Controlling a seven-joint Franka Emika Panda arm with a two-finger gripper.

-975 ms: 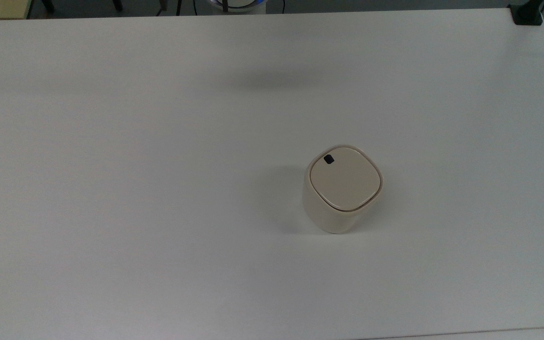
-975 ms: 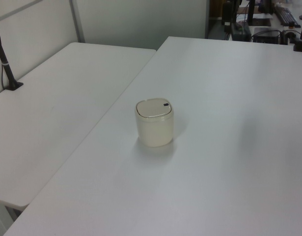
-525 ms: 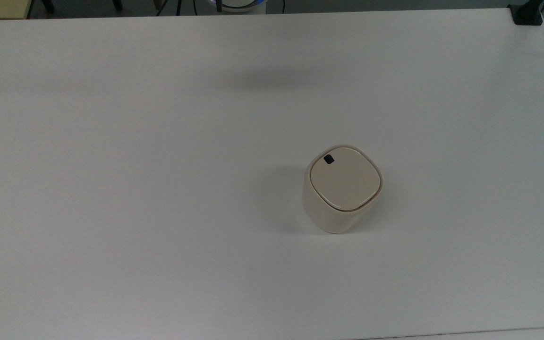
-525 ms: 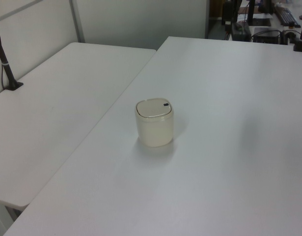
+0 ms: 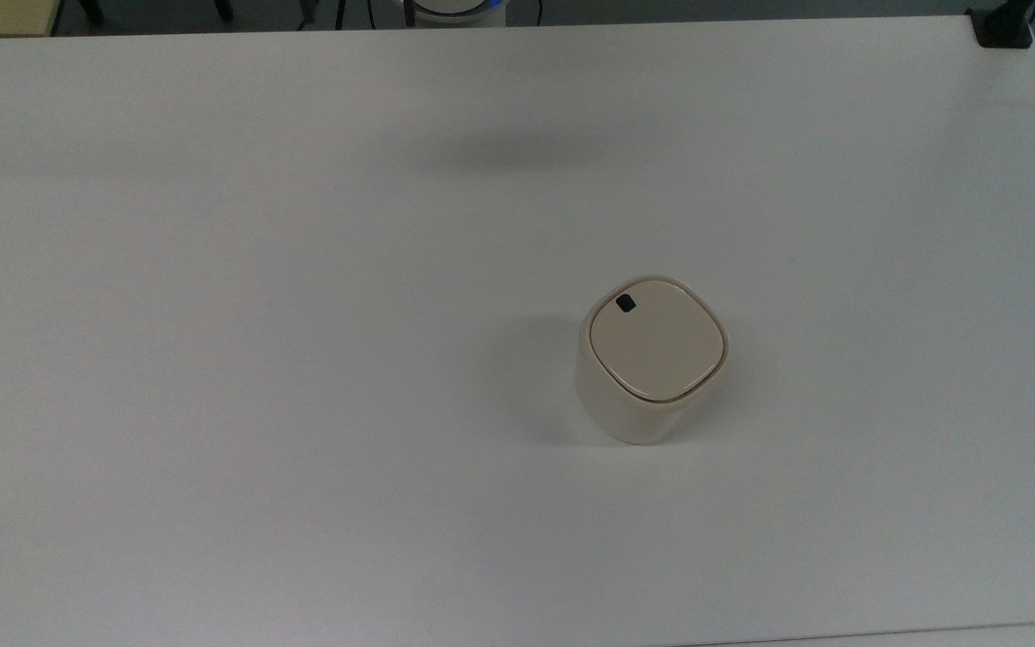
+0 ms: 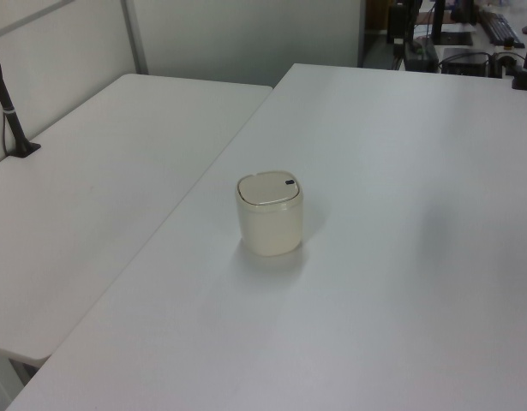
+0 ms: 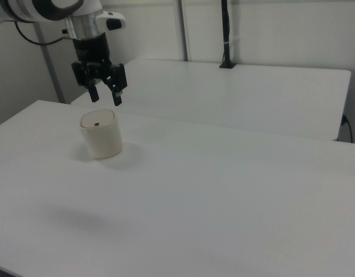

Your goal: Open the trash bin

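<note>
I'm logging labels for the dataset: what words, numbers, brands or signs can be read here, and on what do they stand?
None can be read.
The small cream-beige plastic trash bin bears only a small black mark on its flat lid, not legible text.
The white table and the black two-finger gripper show no lettering.

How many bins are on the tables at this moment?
1. The bin stands lid shut on the near table, right of centre in the top view, with the open pincer above and beyond it in the right view. The far table bears none.
</note>
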